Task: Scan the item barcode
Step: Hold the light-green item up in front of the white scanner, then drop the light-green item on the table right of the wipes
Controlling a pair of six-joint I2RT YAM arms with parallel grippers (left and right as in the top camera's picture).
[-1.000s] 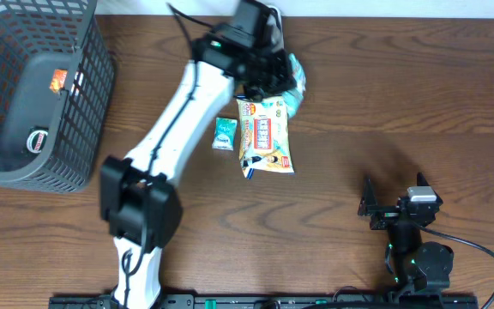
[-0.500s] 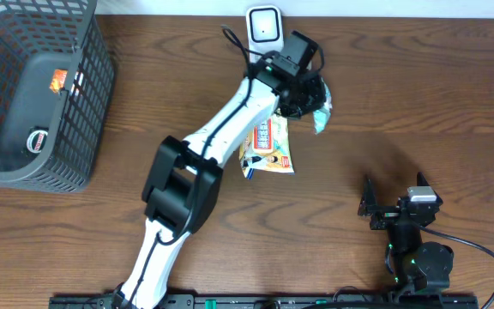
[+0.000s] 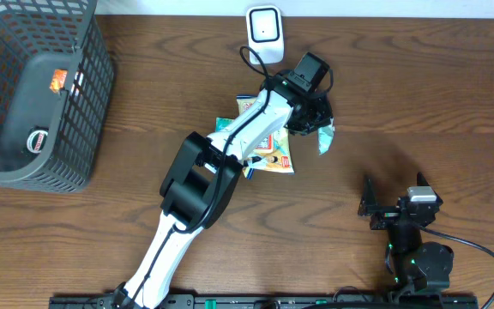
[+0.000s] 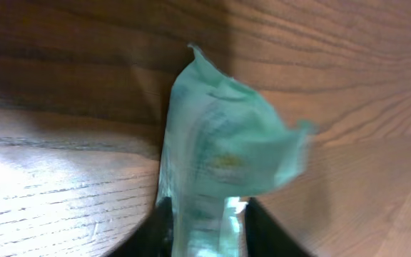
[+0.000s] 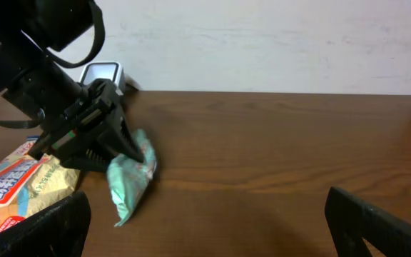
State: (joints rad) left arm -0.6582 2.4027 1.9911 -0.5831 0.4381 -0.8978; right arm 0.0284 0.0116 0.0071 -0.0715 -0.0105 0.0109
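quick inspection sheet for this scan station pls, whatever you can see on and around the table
surface: dark wood-grain table
job's things: white scanner at the far edge; teal packet being set down near it
clutter: yellow snack bag and a second small teal packet side by side mid-table; grey basket at the left end, holding a round item and an orange item
grippers: left pincer opening around the teal packet; right pincer open, empty, near the front edge
cables: black cable looping at the front right corner
surroundings: white wall behind the table
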